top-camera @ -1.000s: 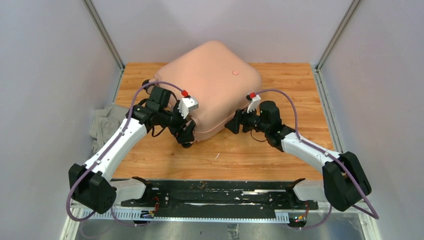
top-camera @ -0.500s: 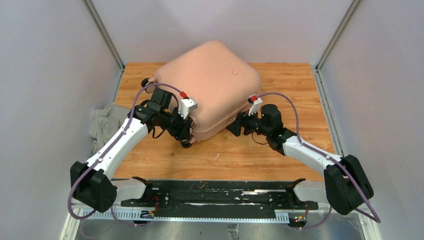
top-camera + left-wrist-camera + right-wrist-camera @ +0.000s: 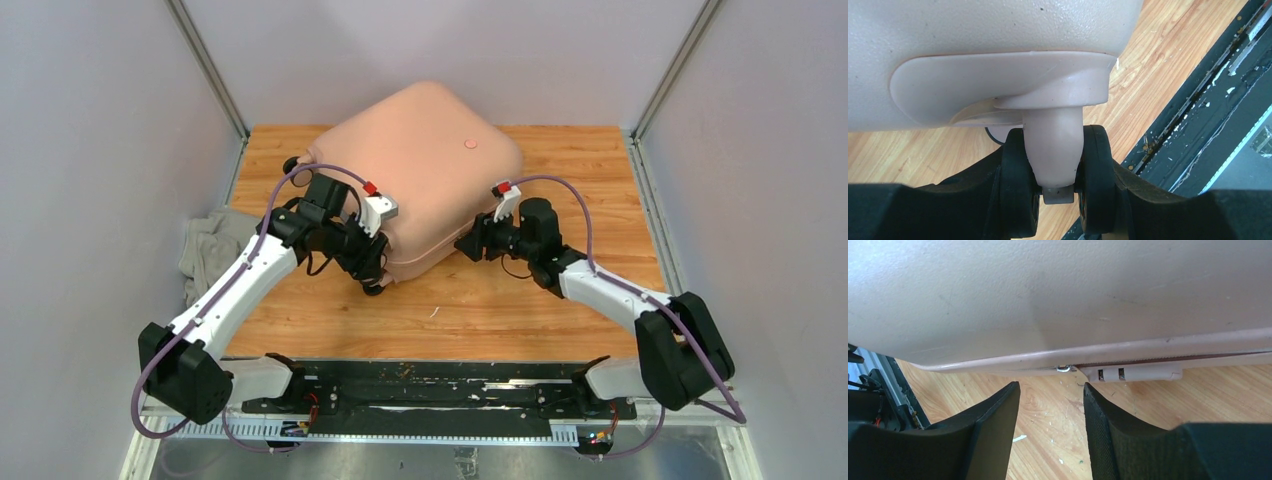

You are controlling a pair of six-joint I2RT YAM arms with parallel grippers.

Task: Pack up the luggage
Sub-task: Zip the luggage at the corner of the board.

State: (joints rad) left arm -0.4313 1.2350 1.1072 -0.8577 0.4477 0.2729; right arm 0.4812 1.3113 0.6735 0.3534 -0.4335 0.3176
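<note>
The luggage (image 3: 420,160), a pale pink hard-shell suitcase, lies closed and flat on the wooden table (image 3: 560,300). At its near left corner my left gripper (image 3: 372,268) is shut on a black double spinner wheel (image 3: 1095,175). The wheel's pink fork (image 3: 1054,145) stands between the two discs, with my fingers pressed on their outer faces. My right gripper (image 3: 465,245) is open at the suitcase's near right edge. In the right wrist view its fingertips (image 3: 1003,400) stand just below the zipper seam, either side of a small metal zipper pull (image 3: 1064,369), with only bare wood between them.
A crumpled grey cloth (image 3: 210,250) lies at the table's left edge beside the left arm. Another suitcase wheel (image 3: 291,163) sticks out at the far left corner. A black rail (image 3: 420,395) runs along the front edge. Grey walls close in both sides.
My left gripper has closed from wide open onto the spinner wheel. My right gripper has narrowed and edged up closer to the suitcase's seam.
</note>
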